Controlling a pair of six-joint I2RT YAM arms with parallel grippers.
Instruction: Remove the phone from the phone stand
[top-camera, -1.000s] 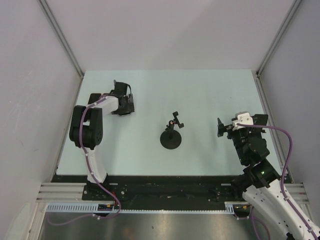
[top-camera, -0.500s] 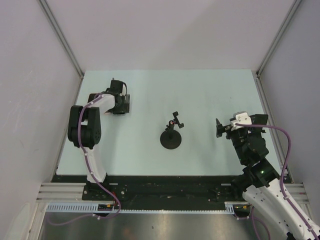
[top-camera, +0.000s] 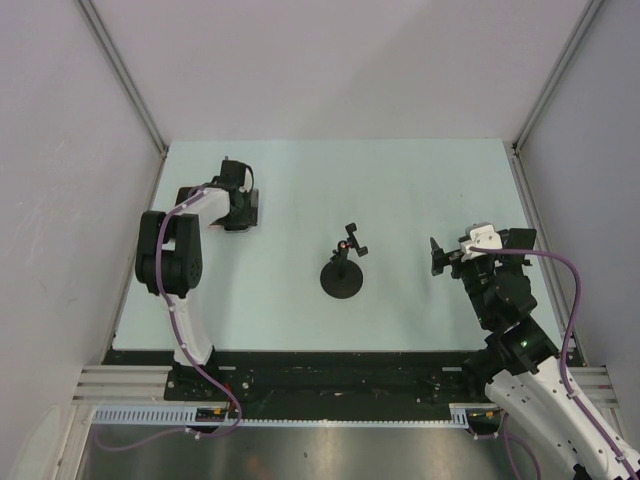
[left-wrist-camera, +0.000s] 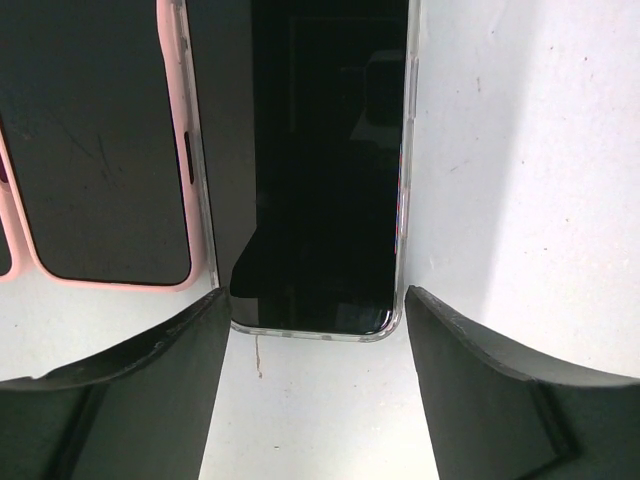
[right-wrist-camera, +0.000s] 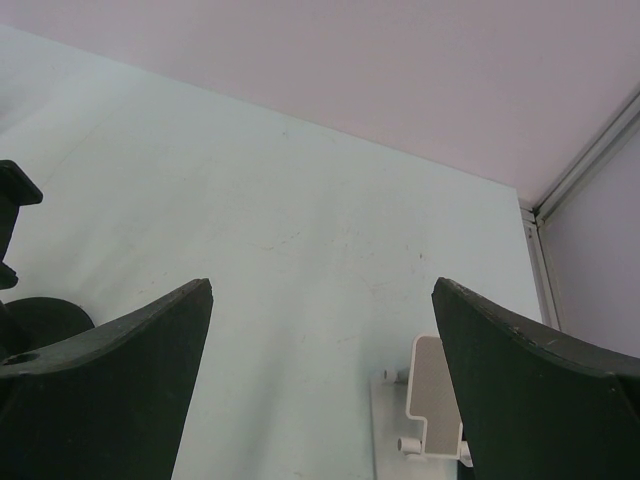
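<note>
The black phone stand (top-camera: 343, 268) stands empty at the table's middle, and its edge shows in the right wrist view (right-wrist-camera: 20, 330). A phone (left-wrist-camera: 320, 170) with a dark screen and a clear case lies flat on the table at the back left. My left gripper (left-wrist-camera: 318, 300) is open, its fingertips (left-wrist-camera: 215, 310) on either side of the phone's near end. In the top view the left gripper (top-camera: 243, 203) covers the phone. My right gripper (top-camera: 437, 256) hangs open and empty to the right of the stand.
A pink-cased phone (left-wrist-camera: 100, 150) lies flat just left of the clear-cased one. A white phone stand (right-wrist-camera: 432, 405) sits on the table under my right gripper. The side walls and the back wall close in the table.
The left gripper shifted toward the back left corner, then held still. The right gripper drifted slightly to the left.
</note>
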